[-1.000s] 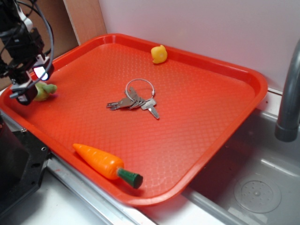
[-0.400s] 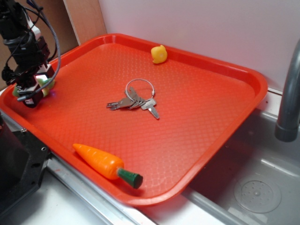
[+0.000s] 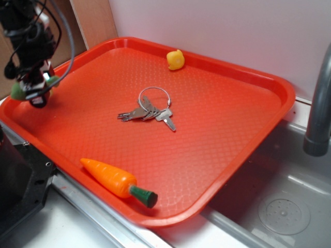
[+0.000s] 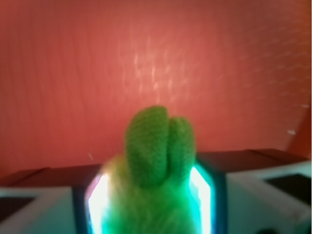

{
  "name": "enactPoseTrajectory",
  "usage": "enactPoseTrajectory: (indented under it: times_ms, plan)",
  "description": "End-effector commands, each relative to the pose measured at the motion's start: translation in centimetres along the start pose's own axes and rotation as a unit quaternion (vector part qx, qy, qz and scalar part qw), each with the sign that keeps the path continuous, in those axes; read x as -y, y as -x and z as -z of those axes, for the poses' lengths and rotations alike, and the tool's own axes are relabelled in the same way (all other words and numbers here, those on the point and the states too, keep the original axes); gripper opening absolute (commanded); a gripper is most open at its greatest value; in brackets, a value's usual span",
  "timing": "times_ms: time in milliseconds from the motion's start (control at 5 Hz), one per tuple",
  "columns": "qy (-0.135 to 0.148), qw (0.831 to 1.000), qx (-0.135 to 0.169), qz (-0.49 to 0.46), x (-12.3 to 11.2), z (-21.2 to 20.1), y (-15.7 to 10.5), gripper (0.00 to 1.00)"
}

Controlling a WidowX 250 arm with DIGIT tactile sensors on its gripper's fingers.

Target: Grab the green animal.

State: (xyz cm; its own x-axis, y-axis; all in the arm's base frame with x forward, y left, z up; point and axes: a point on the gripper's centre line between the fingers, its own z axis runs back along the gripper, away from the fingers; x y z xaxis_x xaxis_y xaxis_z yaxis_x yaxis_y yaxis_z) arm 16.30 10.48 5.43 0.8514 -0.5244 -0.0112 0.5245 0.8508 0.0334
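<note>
Closed just now, my gripper [image 3: 35, 92] jaws clamp the green animal [image 4: 156, 161] on the tray [image 3: 227, 134]; only wrist view shows its fuzz.

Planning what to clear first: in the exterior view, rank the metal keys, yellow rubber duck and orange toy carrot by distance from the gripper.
From the gripper:
1. Orange toy carrot, front edge.
2. Metal keys on their ring, tray middle; close to the carrot's distance.
3. Yellow rubber duck, back rim.

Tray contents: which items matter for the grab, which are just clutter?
In play:
- green animal, clamped in the end effector
- end effector, shut on it over the tray's left edge

Clutter:
- yellow duck
- keys on ring
- toy carrot
- red tray
- sink
</note>
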Motion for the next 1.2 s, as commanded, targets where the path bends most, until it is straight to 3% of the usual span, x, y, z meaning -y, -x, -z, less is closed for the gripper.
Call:
enactPoseTrajectory:
  times_ms: [0, 200, 600, 800, 1000]
  plan:
    - [-0.010, 0.987, -0.011, -0.157, 1.3, -6.4, -4.5, 0.00]
    - [0.017, 0.981, 0.013, -0.193, 1.8, -9.9, -6.0, 0.00]
    - [0.058, 0.968, 0.024, -0.242, 2.5, -13.2, -9.2, 0.00]
    - [0.036, 0.968, 0.038, -0.246, 3.1, -14.2, -10.2, 0.00]
    - [0.042, 0.964, 0.031, -0.260, 2.1, -13.3, -10.6, 0.00]
